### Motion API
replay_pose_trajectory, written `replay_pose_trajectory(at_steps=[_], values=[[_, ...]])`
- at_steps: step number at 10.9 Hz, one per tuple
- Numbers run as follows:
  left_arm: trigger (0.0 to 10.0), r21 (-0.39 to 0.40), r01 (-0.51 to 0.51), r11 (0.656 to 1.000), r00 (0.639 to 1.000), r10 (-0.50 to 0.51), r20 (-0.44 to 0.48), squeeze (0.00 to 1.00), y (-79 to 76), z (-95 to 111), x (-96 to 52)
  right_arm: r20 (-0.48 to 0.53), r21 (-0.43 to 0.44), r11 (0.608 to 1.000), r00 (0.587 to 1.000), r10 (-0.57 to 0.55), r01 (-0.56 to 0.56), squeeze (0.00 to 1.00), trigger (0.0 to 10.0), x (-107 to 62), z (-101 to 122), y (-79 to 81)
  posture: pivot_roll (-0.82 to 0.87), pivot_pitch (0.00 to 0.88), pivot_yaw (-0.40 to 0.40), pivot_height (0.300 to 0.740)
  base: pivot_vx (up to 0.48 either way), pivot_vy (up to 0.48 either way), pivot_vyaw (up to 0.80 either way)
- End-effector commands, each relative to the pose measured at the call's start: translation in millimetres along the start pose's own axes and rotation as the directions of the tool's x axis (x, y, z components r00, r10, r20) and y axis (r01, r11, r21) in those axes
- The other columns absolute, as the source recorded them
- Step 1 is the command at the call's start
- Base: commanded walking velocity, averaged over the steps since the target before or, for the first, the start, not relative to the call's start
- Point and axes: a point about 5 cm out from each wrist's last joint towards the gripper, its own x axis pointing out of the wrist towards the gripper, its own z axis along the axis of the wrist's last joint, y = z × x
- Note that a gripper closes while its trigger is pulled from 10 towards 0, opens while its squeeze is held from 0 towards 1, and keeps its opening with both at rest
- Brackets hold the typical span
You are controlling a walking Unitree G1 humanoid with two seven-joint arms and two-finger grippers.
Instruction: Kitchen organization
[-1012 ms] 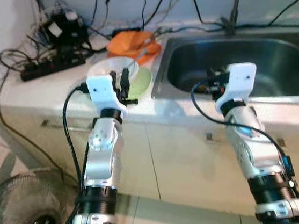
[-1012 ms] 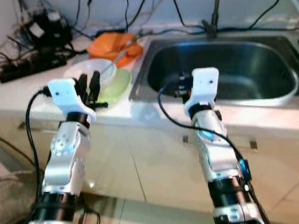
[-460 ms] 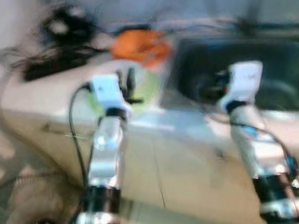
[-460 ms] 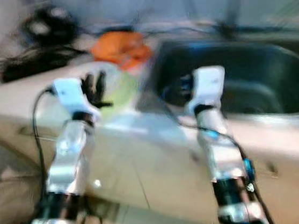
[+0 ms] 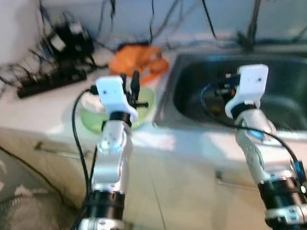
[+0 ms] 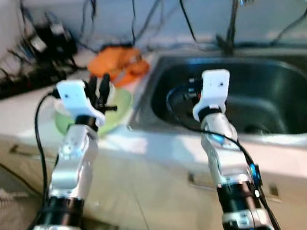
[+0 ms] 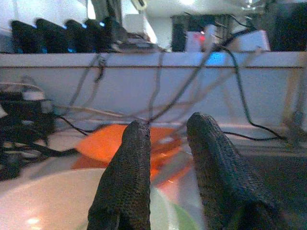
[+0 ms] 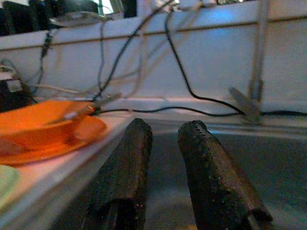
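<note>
Both arms were raised in front of the bench (image 5: 36, 109). L gripper (image 5: 133, 83) hovered over a white bowl (image 7: 53, 201) sitting on a green plate (image 5: 141, 102), near the sink's L edge; its 2 fingers (image 7: 129, 167) stood a little apart w/ nothing between them. R gripper (image 8: 160, 167) was held over the steel sink (image 5: 300, 84), fingers likewise slightly parted and empty. Behind the green plate sat an orange bowl (image 5: 139, 58) on an orange plate (image 8: 72, 139), w/ a utensil handle sticking out of it. A black power strip (image 5: 50, 83) & tangled cables lay at the bench's L rear. Tap (image 5: 260, 3) rose behind the sink.
</note>
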Motion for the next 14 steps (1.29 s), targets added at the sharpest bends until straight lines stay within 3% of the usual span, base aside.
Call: replay_pose_trajectory(at_steps=[1, 8, 10, 12, 14], values=[[10.0, 0.016, -0.025, 1.000, 1.000, 0.024, 0.010, 0.00, 10.0, 3, -0.3, 0.007, 0.012, 1.000, 1.000, 0.024, -0.024, 0.00, 10.0, 1.3, 2, 9.9, 0.07, 0.026, 0.072, 0.740, 0.390, 0.000, 0.00], [10.0, 0.009, 0.000, 1.000, 1.000, 0.000, 0.017, 0.00, 6.2, 6, 0.0, 0.002, 0.020, 1.000, 1.000, 0.017, -0.017, 0.00, 10.0, 1.4, 1, 9.0, 0.07, 0.029, 0.072, 0.740, 0.374, 0.000, 0.00], [10.0, 0.006, 0.019, 1.000, 1.000, -0.019, 0.017, 0.00, 3.4, 6, -0.1, 0.001, 0.022, 1.000, 1.000, 0.017, -0.017, 0.00, 10.0, 1.6, 1, 9.2, 0.07, 0.028, 0.073, 0.740, 0.000, 0.000, 0.00], [10.0, 0.004, 0.111, 0.994, 0.993, -0.111, 0.028, 0.00, -4.9, 14, 1.1, 0.001, 0.023, 1.000, 1.000, 0.017, -0.017, 0.00, 10.0, 1.5, 0, 9.6, 0.07, 0.029, 0.073, 0.740, 0.000, 0.000, 0.00], [10.0, 0.091, 0.234, 0.968, 0.972, -0.235, 0.005, 0.00, -9.6, 27, 7.5, 0.000, 0.024, 1.000, 1.000, 0.015, -0.015, 0.00, 10.0, 1.8, 0, 9.3, 0.07, 0.027, 0.075, 0.740, 0.000, 0.000, 0.00]])
